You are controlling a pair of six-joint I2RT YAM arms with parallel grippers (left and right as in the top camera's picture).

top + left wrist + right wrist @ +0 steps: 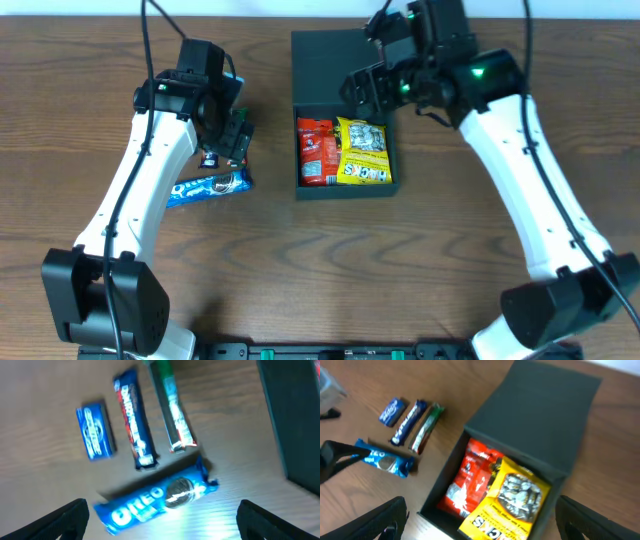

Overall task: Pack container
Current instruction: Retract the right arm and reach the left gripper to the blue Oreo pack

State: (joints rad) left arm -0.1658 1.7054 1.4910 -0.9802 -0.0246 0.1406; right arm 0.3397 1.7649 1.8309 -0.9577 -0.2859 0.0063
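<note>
Looking down from overhead, we see the container at the far middle of the desk, between the two arms, its hinged flap lid folded back on the far side and its tray open. It is a matte, dark teal-black rectangular cardboard box, far larger than the snacks around it. A red packet lies inside on the left arm's side, with a yellow packet just beside it, and together they cover most of the floor. The overhead view places the left gripper over the desk left of the box, above a blue Oreo packet, but the arm hides what lies beyond. The left wrist view fills that in: a small blue packet, a long blue-and-red bar and a green-and-silver bar lie in a row next to one another, apart from the Oreo packet, with the box's dark wall at the frame's right edge. Its fingers are spread wide, with nothing between them. The right gripper hangs over the box's far right corner. Its wrist view looks into the tray, where the yellow packet seems to overlap the red one's edge, and its fingers too stand wide apart, gripping nothing.
</note>
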